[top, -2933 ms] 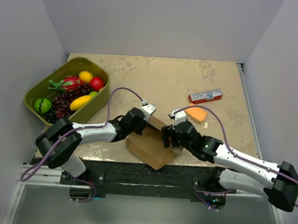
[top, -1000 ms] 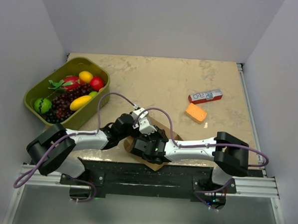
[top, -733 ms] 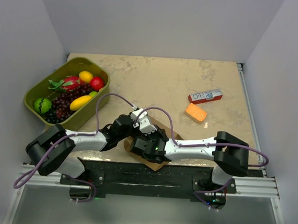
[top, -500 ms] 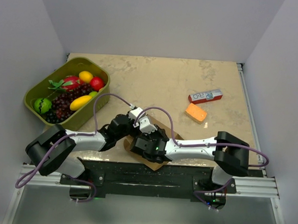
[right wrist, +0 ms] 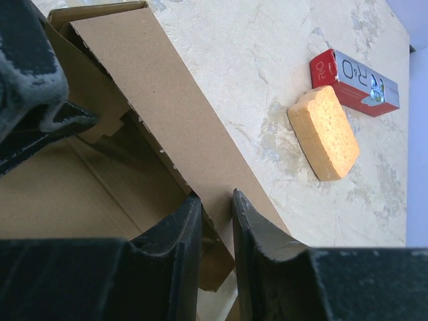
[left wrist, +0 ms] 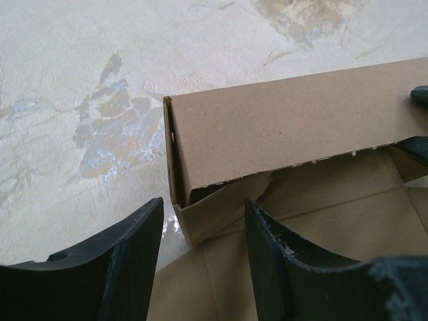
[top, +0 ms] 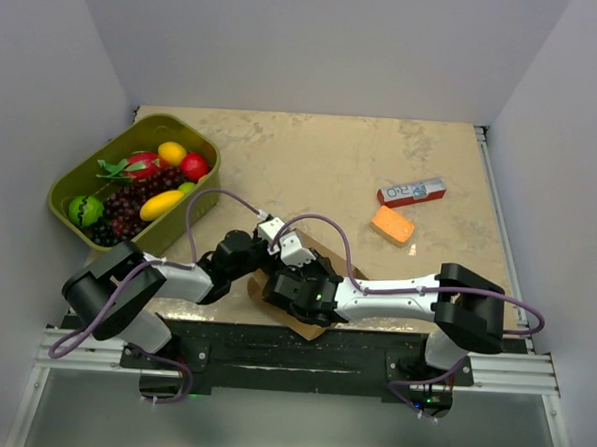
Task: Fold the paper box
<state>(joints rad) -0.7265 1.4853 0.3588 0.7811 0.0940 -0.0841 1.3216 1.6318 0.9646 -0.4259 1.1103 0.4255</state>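
Observation:
The paper box (top: 322,257) is plain brown cardboard, half erected, at the table's near edge between both arms, which cover most of it in the top view. My left gripper (left wrist: 204,204) is open and straddles one upright corner of the box (left wrist: 281,127) without touching it; the corner's flap is torn and loosely tucked. My right gripper (right wrist: 215,195) is shut on the box's long side wall (right wrist: 160,100), with one finger (right wrist: 177,251) inside the box and the other finger (right wrist: 257,257) outside.
A green bin (top: 183,222) full of toy fruit stands at the left. An orange sponge (top: 393,225) and a red-and-white carton (top: 411,192) lie to the right, beyond the box. The black frame rail runs just below the box.
My left arm has turned a little, its fingers staying almost in place. The right gripper has turned and closed on the wall.

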